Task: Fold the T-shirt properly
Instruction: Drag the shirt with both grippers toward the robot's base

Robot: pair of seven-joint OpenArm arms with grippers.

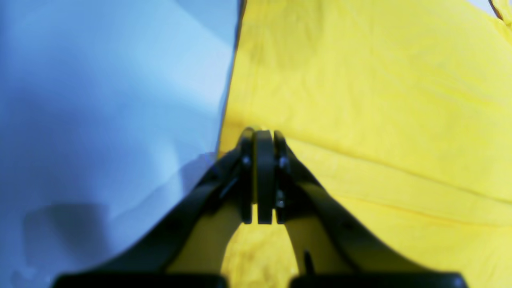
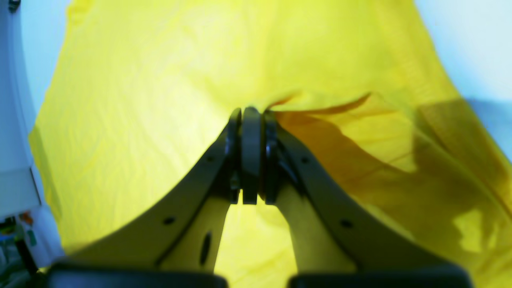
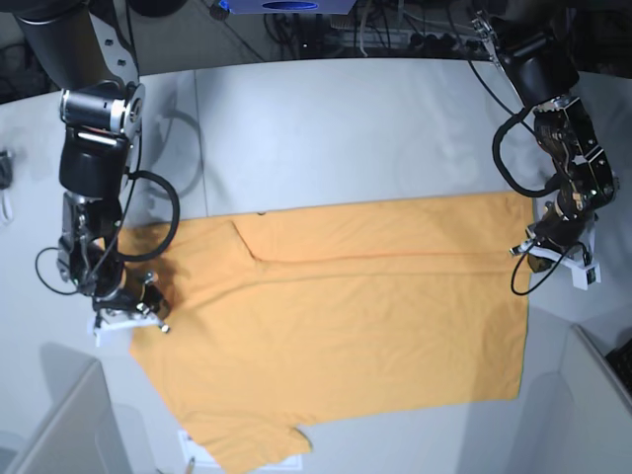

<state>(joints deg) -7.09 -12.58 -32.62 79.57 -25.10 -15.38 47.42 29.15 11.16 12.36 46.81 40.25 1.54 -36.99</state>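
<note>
The T-shirt point(image 3: 375, 326) lies spread flat on the table, light orange in the base view and yellow in both wrist views, with a long crease running under its far edge. At its right edge my left gripper point(image 3: 531, 252) is shut, and the left wrist view shows the left gripper point(image 1: 264, 134) pinching the T-shirt point(image 1: 380, 100) just inside its border. On the opposite edge my right gripper point(image 3: 153, 314) is shut too. In the right wrist view the T-shirt point(image 2: 160, 100) puckers up into a raised fold at the tips of the right gripper point(image 2: 251, 112).
The pale table point(image 3: 346, 128) extends beyond the shirt's far edge. White bins stand at the near left point(image 3: 59, 425) and near right point(image 3: 592, 395) corners. A small white sheet point(image 3: 193, 449) pokes out under the shirt's near edge. Cables crowd the back.
</note>
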